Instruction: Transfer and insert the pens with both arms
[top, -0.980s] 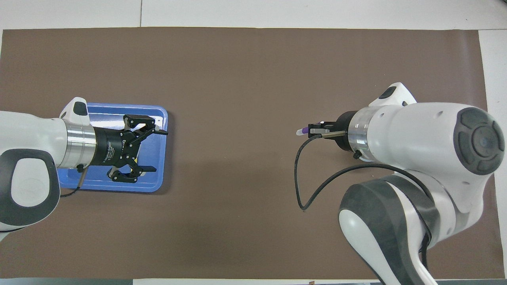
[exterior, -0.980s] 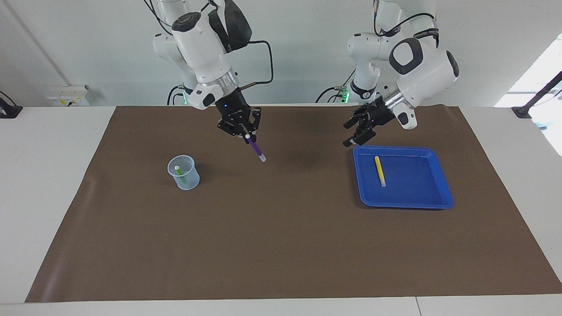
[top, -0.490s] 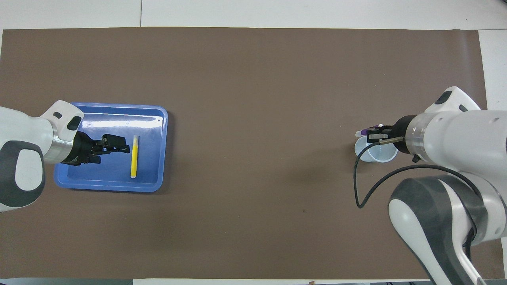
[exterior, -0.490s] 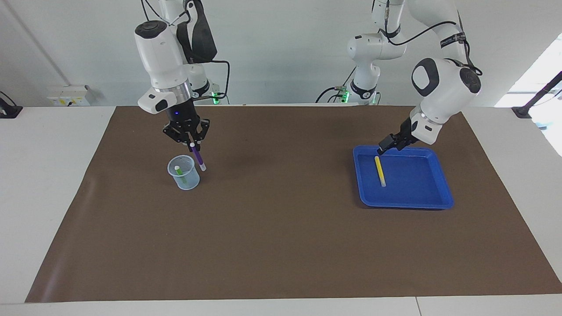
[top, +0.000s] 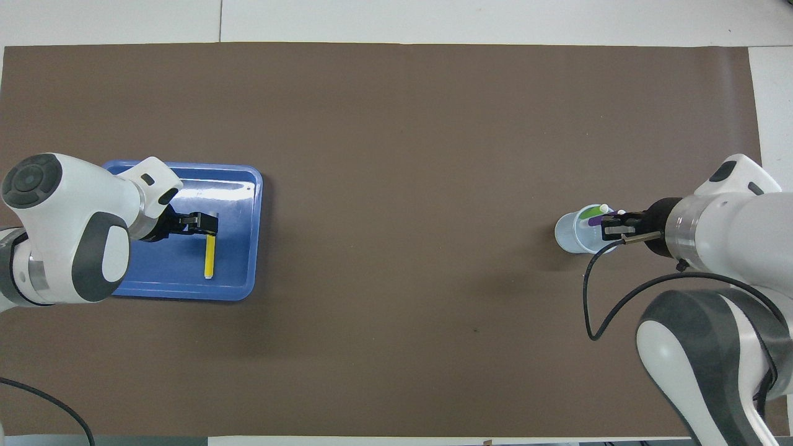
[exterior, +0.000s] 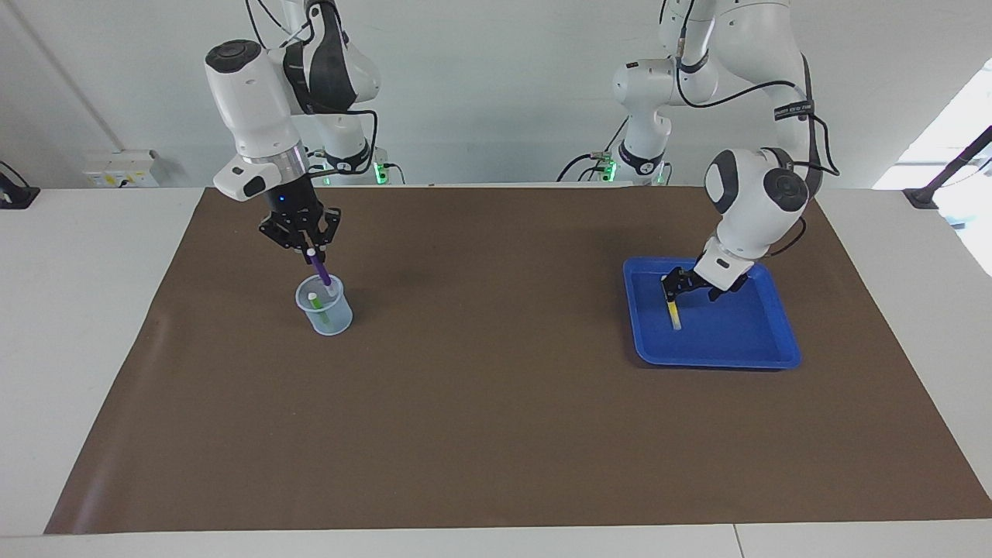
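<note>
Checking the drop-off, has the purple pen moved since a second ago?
Yes. The right gripper has carried the purple pen toward the right arm's end of the table; its lower end now sits in the cup, beside the green pen.

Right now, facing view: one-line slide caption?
Right gripper lowers purple pen into cup; left gripper reaches yellow pen in tray.

Bright, even light (soft shadows), sharp focus.
</note>
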Tool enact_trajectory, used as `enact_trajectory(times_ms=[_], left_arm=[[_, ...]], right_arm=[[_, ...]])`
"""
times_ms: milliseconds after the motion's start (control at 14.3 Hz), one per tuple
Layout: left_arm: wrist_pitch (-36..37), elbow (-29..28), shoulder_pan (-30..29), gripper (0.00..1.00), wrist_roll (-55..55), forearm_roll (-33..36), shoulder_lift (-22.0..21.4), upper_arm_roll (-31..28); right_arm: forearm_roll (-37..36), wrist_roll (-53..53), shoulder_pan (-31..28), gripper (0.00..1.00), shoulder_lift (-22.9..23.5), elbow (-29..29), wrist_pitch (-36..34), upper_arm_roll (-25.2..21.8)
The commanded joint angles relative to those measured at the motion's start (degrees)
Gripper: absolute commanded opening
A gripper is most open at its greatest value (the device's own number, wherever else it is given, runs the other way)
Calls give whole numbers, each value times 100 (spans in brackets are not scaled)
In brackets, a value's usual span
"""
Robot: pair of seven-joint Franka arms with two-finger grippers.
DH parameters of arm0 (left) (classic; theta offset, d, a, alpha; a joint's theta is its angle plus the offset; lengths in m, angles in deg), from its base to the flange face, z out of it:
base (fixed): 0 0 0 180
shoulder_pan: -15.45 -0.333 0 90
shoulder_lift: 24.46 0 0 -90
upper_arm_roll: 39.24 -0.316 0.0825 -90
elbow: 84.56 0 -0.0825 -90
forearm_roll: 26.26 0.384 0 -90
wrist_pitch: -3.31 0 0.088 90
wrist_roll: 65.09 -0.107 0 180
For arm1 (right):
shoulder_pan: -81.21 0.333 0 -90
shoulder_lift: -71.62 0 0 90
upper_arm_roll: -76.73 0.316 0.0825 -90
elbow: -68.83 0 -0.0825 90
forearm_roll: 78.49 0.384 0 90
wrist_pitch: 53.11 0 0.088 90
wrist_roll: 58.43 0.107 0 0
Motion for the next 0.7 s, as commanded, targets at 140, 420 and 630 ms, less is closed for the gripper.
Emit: enact_trajectory(times_ms=[140, 420, 630], left_arm=[[-325, 159, 189, 98, -101, 202, 394, -47], [-273, 106, 198, 87, -92, 203, 377, -47], [-72, 89, 189, 85, -92, 203, 360, -47]], right_arm=[[-177, -91, -104, 0, -212, 414, 393, 33], [-177, -109, -183, 0, -169, 512, 438, 7], [-177, -249, -218, 0, -151, 731, 727, -81]])
